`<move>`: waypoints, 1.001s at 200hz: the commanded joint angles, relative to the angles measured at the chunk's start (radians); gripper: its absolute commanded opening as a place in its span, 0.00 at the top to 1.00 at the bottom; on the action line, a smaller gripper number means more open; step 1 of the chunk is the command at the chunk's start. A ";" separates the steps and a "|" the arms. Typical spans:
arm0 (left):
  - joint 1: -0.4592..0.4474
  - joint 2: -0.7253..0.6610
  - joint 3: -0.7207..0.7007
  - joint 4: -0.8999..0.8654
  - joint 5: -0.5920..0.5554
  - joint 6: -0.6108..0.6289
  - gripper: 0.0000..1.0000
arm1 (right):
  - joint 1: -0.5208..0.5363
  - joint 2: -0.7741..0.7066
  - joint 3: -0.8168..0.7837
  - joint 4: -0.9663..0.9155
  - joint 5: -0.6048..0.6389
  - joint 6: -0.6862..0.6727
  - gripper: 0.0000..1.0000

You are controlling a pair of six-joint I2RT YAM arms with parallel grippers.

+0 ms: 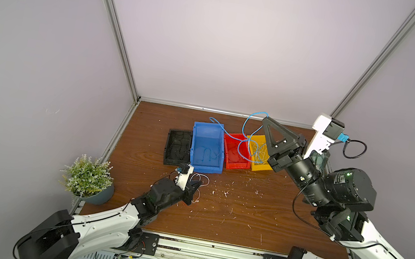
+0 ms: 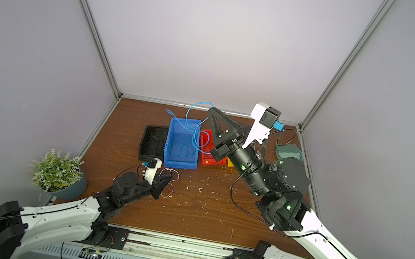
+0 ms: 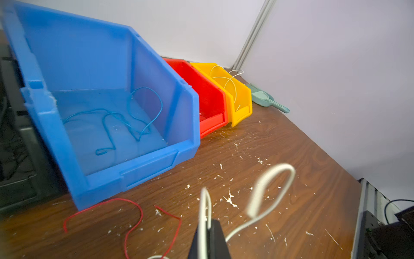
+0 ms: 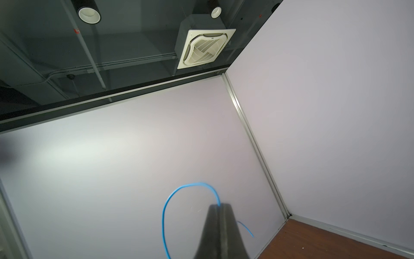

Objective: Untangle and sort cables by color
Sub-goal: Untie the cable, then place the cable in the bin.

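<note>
Figure: two claws, each holding one cable. My right claw (image 1: 265,118) is raised above the row of bins, right of centre in both top views. It is pinched fully shut on a blue cable (image 1: 249,120). The cable arcs off the tip, hangs in loops over the red bin (image 1: 234,166), and trails left past the far rim of the blue bin (image 1: 194,140). My left claw (image 3: 209,226) sits low over the table (image 1: 243,214), in front of the blue bin and lower left of centre in the top views. Its jaws are closed flat on a white cable (image 3: 283,166), which curls out beyond the tip on both sides. A red cable (image 3: 141,214) lies loose on the wood just beside that claw. A second blue cable (image 3: 161,105) rests inside the blue bin. White cables (image 3: 221,77) lie in the yellow bin (image 3: 243,98). Black cables (image 1: 178,148) fill the black tray (image 1: 168,143) at the left end of the row.
</note>
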 commanded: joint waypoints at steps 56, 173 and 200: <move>0.089 -0.315 0.137 -0.447 -0.194 -0.251 1.00 | -0.139 0.215 -0.130 0.220 0.078 0.047 1.00; 0.184 -0.237 0.488 -0.869 -0.248 -0.133 1.00 | -0.191 0.647 -0.085 0.299 0.127 0.052 1.00; 0.193 -0.226 0.540 -0.908 -0.228 -0.128 0.99 | -0.228 0.748 -0.061 0.269 0.129 0.113 1.00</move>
